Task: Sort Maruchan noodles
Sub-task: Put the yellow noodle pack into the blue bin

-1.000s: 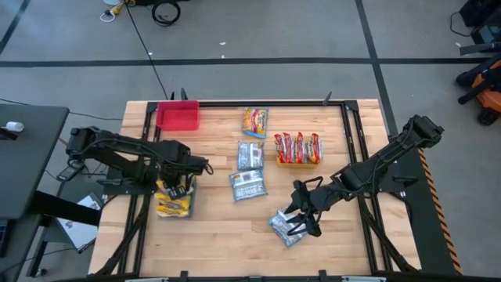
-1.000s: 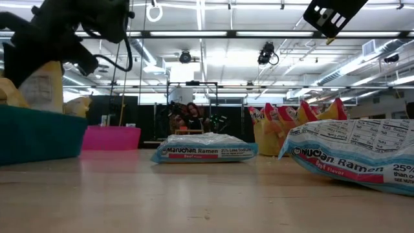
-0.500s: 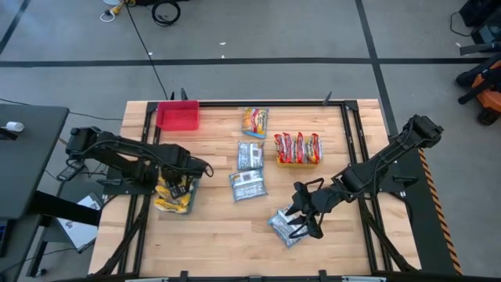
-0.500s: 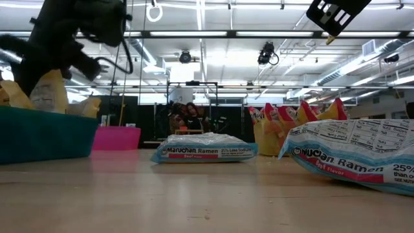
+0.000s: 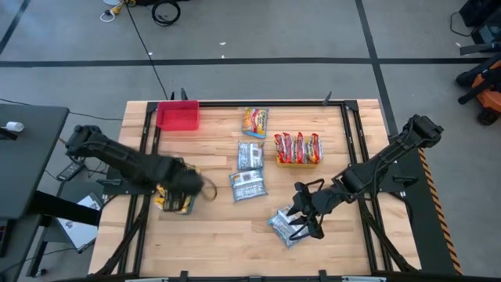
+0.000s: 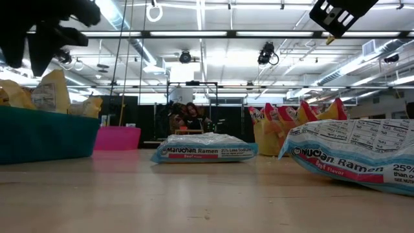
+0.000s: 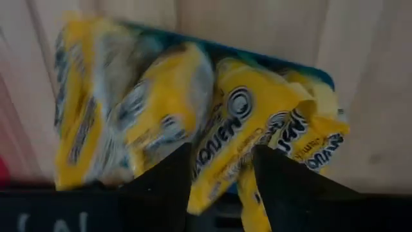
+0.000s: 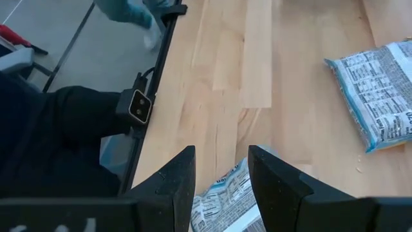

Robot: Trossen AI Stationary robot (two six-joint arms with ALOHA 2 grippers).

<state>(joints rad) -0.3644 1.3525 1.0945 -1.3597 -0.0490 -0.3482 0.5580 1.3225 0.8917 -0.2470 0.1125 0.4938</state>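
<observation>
- Several yellow plastic Maruchan ramen packets (image 7: pixel 193 129) are sitting upright in the teal plastic bin (image 6: pixel 39 133) directly beneath the left gripper (image 7: pixel 222 183), whose fingers are standing apart and empty.
- Four red packets (image 5: pixel 297 147) are standing in a yellow bin (image 5: pixel 297 162), well away from both grippers.
- Three silver-blue packets are lying loose: two (image 5: pixel 248 186) between the grippers, one (image 5: pixel 285 225) beneath the right gripper (image 8: pixel 222 187), whose parted fingers are hovering well above it.
- One orange packet (image 5: pixel 254 122) is waiting unsorted; the red plastic bin (image 5: pixel 178 116) looks empty.

"Maruchan Ramen", "Beef Flavor" on middle silver-blue packet (image 6: pixel 204 147), "Ramen", "25%" on near packet (image 6: pixel 352 154)
</observation>
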